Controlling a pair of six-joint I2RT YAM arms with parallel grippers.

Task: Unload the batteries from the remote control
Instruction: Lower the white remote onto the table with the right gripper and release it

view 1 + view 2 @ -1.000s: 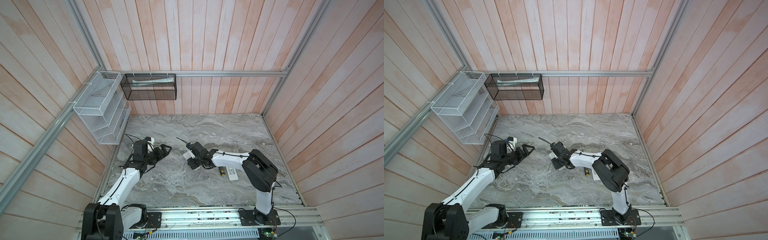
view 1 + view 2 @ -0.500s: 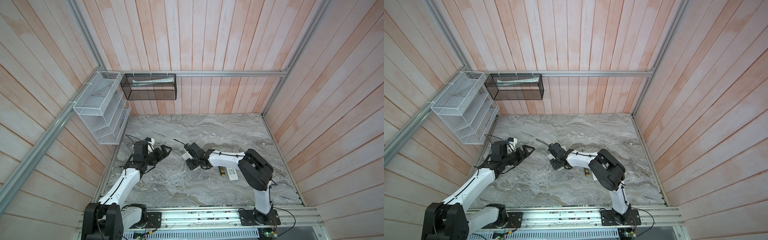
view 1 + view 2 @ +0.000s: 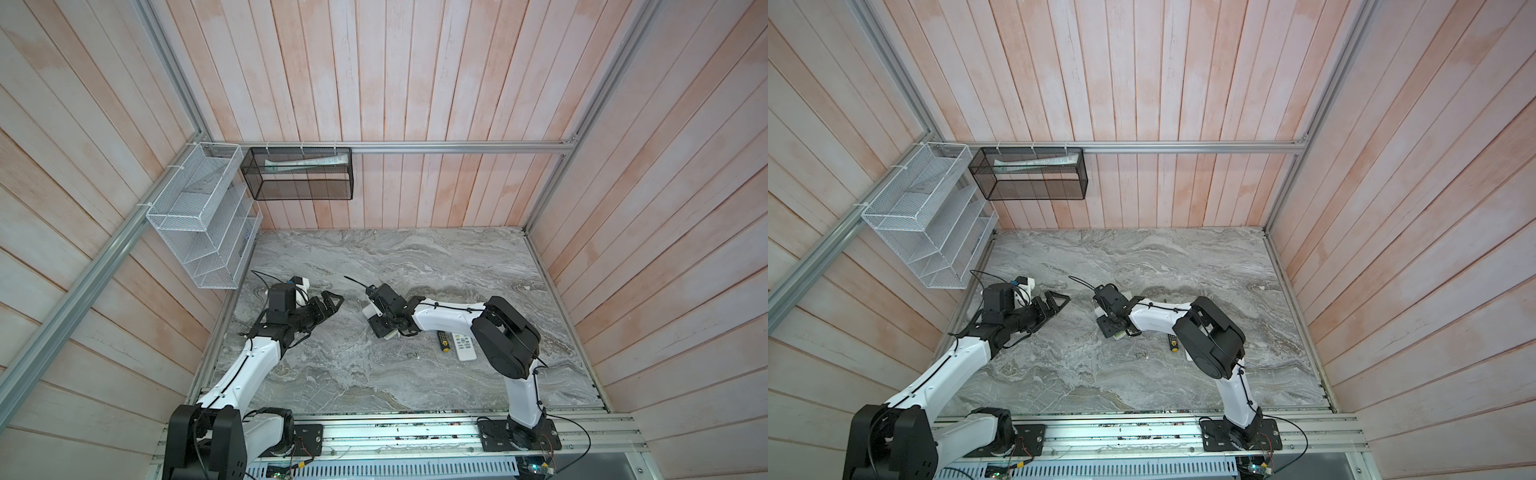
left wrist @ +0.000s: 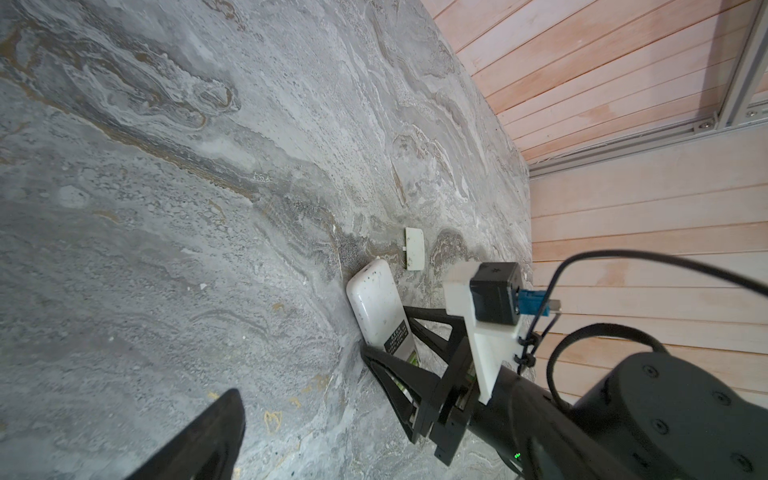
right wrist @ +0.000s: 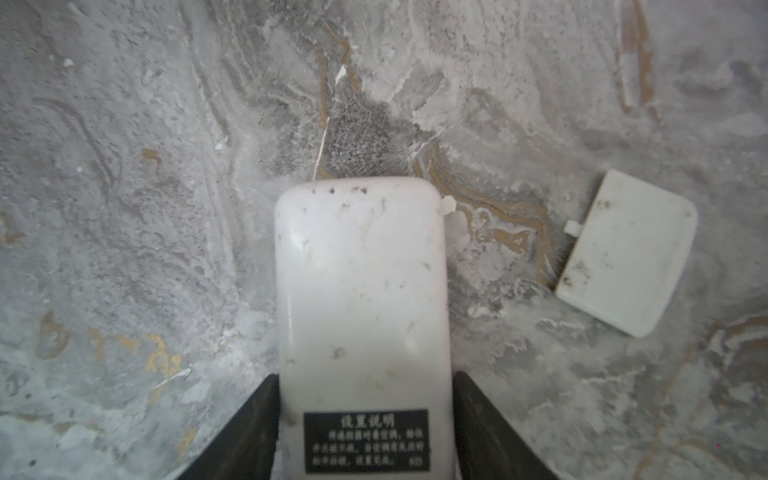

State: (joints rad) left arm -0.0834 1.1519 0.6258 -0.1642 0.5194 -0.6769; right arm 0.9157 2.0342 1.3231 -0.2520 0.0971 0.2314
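Note:
A white remote control [image 5: 361, 282] lies back-up on the marble table [image 3: 374, 257], a black label near its held end. My right gripper [image 5: 365, 378] straddles it, a finger lying close along each long side; whether they still press it I cannot tell. In both top views this gripper [image 3: 385, 330] [image 3: 1115, 328] covers most of the remote. In the left wrist view a lime green strip [image 4: 414, 358], a battery, shows in the remote's open end between those fingers. The detached white battery cover [image 5: 627, 253] [image 4: 414, 248] lies beside the remote. My left gripper [image 3: 332, 302] [image 3: 1057, 303] hovers open and empty to the left.
A second white remote [image 3: 465, 347] and a black-and-yellow remote [image 3: 444, 341] [image 3: 1173, 343] lie under the right arm's elbow. A white wire rack [image 3: 199, 216] and a black mesh basket [image 3: 297, 174] hang on the back-left walls. Wooden walls enclose the table.
My right gripper and the remote under it have shifted a little to the left, and the right elbow has swung with them. The left arm has stayed put.

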